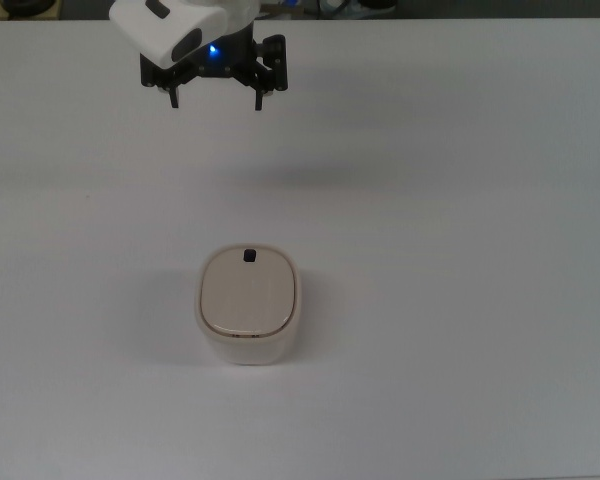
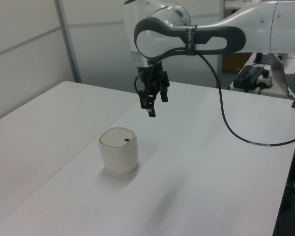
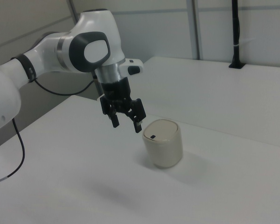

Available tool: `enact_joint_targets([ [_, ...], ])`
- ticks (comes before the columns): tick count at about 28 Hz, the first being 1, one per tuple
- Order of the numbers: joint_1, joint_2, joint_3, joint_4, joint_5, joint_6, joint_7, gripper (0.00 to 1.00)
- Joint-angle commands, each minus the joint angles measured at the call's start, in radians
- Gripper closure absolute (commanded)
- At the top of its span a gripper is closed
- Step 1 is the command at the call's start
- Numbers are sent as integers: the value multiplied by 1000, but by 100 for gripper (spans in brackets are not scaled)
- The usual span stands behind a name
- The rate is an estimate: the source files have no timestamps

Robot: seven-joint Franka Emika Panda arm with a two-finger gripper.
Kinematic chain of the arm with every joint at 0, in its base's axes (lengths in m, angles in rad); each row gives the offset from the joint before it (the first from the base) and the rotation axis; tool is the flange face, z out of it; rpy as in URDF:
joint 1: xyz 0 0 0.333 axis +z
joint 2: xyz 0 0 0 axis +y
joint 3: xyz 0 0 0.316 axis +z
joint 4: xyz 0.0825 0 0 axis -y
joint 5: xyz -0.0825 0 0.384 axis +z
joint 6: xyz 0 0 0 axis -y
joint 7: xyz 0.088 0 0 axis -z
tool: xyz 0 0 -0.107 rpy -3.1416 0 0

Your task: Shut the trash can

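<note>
The hand [image 1: 216, 98] is being held released high and off to the side of the shut trash can [image 1: 248, 304], not over it.

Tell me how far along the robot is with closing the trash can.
It looks done. The trash can stands on the white table with its lid lying flat on top, the black tab at one edge. Nothing is in hand: the gripper hangs open and empty in the air, apart from the can and toward the top view's upper edge. Nothing visible remains except clearing the arm.
</note>
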Motion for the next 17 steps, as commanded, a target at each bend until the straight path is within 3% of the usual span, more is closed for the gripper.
enact_joint_targets([
  [1,0,-1,3,-10,38,-5,-7,0],
  [17,-4,5,-6,-13,58,74,-7,0],
])
